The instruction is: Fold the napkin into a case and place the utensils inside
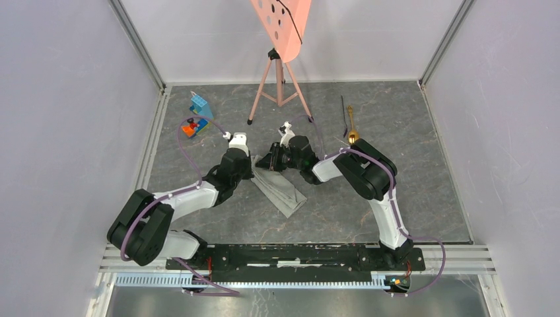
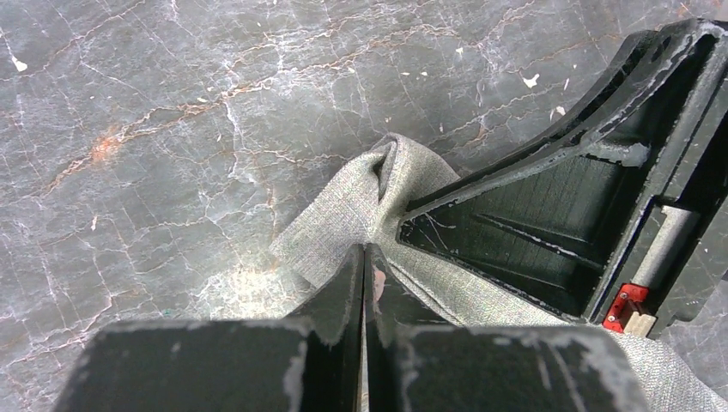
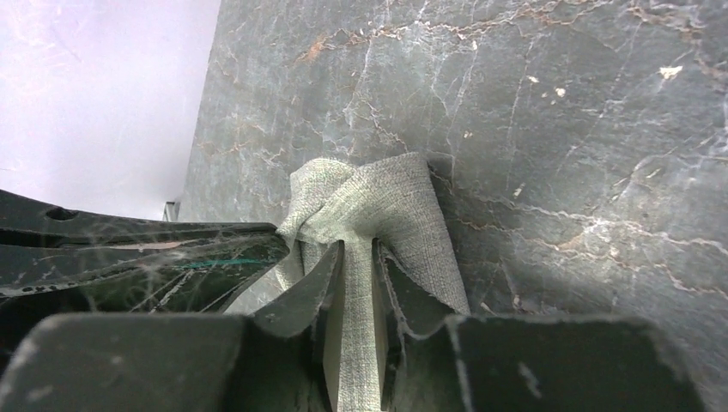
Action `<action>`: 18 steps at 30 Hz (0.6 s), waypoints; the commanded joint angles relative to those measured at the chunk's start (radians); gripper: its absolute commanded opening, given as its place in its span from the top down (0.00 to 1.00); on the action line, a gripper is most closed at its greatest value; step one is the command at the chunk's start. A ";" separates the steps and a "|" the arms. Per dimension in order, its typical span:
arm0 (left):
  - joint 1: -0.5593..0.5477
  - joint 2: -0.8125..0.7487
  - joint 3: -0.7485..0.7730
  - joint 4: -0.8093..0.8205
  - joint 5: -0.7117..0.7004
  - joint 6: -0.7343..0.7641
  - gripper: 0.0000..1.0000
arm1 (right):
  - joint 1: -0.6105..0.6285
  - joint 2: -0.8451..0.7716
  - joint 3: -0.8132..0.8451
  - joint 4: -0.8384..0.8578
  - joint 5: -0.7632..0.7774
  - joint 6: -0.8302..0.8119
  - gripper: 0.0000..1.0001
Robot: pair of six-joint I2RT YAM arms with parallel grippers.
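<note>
Folding stage, both arms at one end of the cloth. The napkin lies on the marble-patterned table as a narrow, layered strip, its long axis running from far-left to near-right, roughly midway between the two arm bases. Both grippers meet at its far-left end. The left gripper has its fingers pressed together and appears to pinch the edge of the cloth. The right gripper pinches a raised fold of the weave between its fingers, and the cloth bunches just beyond the tips. The two sets of fingers stand just beside each other, the right one slightly farther from the bases. The near-right end of the strip lies free and flat.

The gold spoon and the thin black utensil lie side by side well apart from the napkin, far and to the right, both pointing near-to-far. They are closer to the right arm, so fetching them probably falls to that side once the case is folded.
</note>
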 commanded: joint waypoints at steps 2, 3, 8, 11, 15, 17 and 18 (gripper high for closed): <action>0.007 -0.015 0.007 0.028 -0.007 -0.036 0.98 | 0.017 0.031 0.051 0.049 -0.017 0.035 0.85; 0.008 -0.011 0.012 0.029 -0.005 -0.036 0.98 | 0.022 0.040 0.061 0.049 -0.015 0.038 0.87; 0.011 0.042 0.043 0.027 0.020 -0.043 0.98 | 0.043 0.106 0.153 -0.028 0.026 0.019 0.84; 0.042 0.077 0.080 -0.029 0.070 -0.087 0.98 | 0.044 0.107 0.138 -0.081 0.081 0.013 0.78; 0.114 -0.001 0.075 -0.094 0.126 -0.154 0.81 | 0.032 0.083 0.098 -0.076 0.079 0.000 0.72; 0.152 -0.068 0.072 -0.138 0.137 -0.190 0.66 | 0.028 0.069 0.087 -0.073 0.067 -0.012 0.71; 0.168 -0.093 0.077 -0.176 0.128 -0.205 0.60 | 0.027 0.060 0.080 -0.074 0.066 -0.017 0.71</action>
